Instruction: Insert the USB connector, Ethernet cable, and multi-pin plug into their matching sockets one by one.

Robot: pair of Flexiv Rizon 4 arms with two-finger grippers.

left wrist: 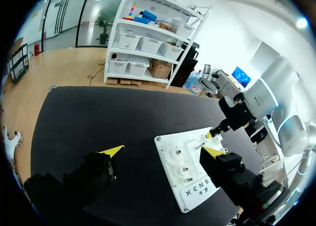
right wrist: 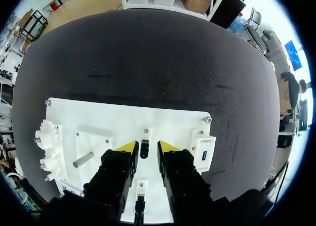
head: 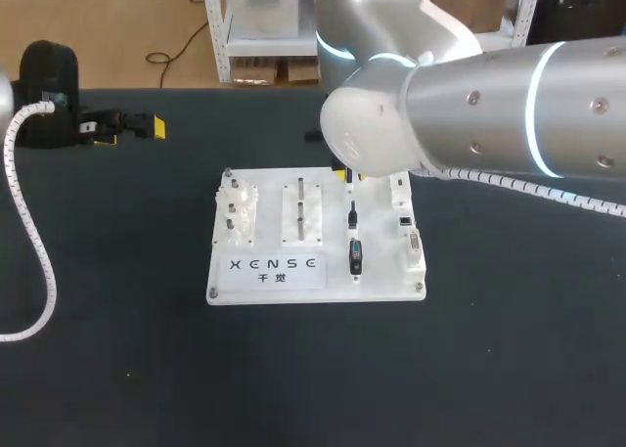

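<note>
The USB connector [right wrist: 143, 149], standing on the white board [head: 383, 287] just above the head view's middle, sat between the narrowly parted fingers of the right gripper [right wrist: 146, 147], seemingly not yet pinched; the first pick seemed in hand, next needing a close and straight lift.

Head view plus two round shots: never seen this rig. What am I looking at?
Two robot arms work at a black table. The head view looks down from above. Each round picture comes from a camera on one arm's wrist. A white board carries gears, pegs, a row of three black connectors and sockets beside them. The right end effector hangs over the board, mostly closed, its fingers either side of the end connector, apparently not gripping it. The left end effector is open and empty, off to the board's side.
</note>
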